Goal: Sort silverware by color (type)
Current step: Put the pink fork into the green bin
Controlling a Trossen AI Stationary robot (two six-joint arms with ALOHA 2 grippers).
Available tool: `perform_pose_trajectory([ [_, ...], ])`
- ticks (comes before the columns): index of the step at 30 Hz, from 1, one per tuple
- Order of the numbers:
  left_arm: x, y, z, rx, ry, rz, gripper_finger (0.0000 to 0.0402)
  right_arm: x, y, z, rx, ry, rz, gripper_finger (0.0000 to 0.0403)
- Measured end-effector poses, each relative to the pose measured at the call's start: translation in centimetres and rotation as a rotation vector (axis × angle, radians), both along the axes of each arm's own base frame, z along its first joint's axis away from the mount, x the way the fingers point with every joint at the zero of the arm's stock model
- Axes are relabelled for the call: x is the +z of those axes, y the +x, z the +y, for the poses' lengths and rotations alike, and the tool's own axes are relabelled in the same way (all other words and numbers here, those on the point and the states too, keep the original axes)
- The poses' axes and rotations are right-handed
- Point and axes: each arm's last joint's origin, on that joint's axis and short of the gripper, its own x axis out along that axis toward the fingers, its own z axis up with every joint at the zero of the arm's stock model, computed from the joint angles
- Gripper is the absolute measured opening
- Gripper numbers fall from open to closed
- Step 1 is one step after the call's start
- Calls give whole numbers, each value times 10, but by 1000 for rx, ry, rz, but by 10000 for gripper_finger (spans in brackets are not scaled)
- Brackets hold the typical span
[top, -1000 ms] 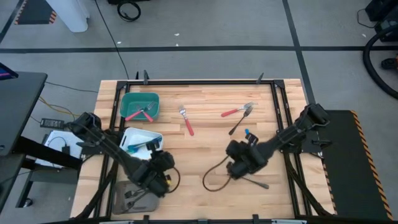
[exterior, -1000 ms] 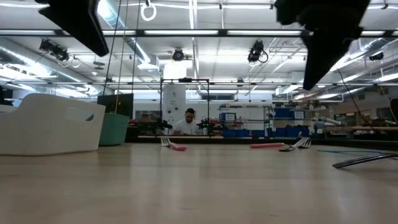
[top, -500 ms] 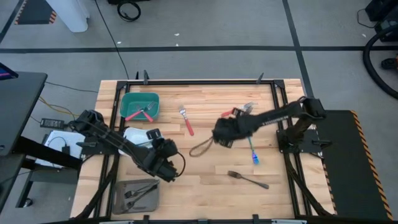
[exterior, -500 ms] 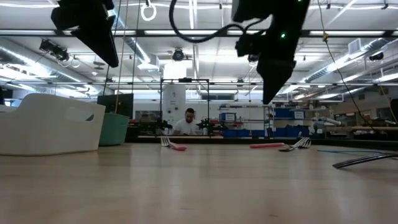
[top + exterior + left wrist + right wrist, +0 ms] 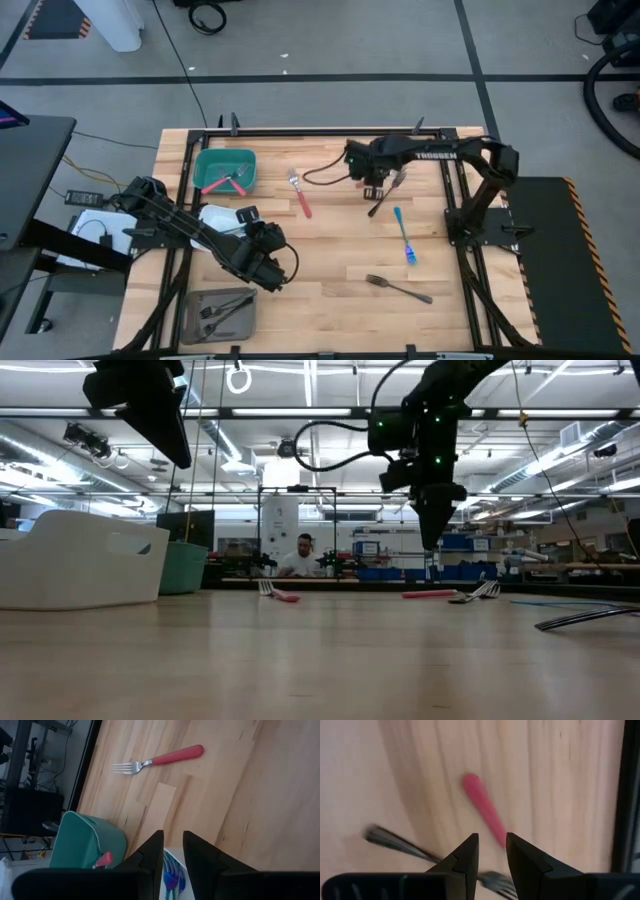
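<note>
Five pieces of silverware lie flat on the table. A red-handled fork [image 5: 300,195] is at the far middle. A red-handled fork [image 5: 372,181] and a dark fork [image 5: 384,198] are at the far right. A blue-handled fork [image 5: 403,235] and a dark fork [image 5: 398,288] lie nearer. My right gripper [image 5: 371,183] hangs open and empty above the far-right pair; its wrist view shows the red handle [image 5: 485,812] and the dark fork [image 5: 395,842] below. My left gripper [image 5: 264,264] hangs part open and empty beside the white bin [image 5: 222,222].
A green bin [image 5: 225,170] holds red utensils, the white bin holds blue ones [image 5: 170,872], and a grey bin [image 5: 220,312] at the near left holds dark forks. A black frame runs round the table. A person sits far off in the room [image 5: 303,558].
My right gripper has swung from the near right, beside the dark fork, toward the far edge and now hangs over the red and dark forks there. My left gripper has moved from over the grey bin toward the far edge, then stayed still. No silverware has moved.
</note>
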Motion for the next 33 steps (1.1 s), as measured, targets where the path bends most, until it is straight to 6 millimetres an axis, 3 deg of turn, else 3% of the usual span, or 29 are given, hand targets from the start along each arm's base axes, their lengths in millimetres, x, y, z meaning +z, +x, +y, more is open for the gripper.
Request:
perform_pose_trajectory([
  [6, 0, 0, 0, 25, -11, -25, 82, 0, -14, -33, 133, -7, 51, 107],
  [13, 0, -1, -4, 32, -19, -44, 82, -6, -31, -58, 177, 119, -19, 107],
  [19, 0, -1, -3, 50, -25, -57, 82, -34, -47, -57, 241, 144, 64, 106],
  [23, 0, -1, -3, 50, -27, -59, 82, -48, -50, -58, 283, 24, 114, 106],
  [33, 0, 0, -3, 55, -33, -71, 82, -61, -56, -58, 280, 58, 74, 106],
])
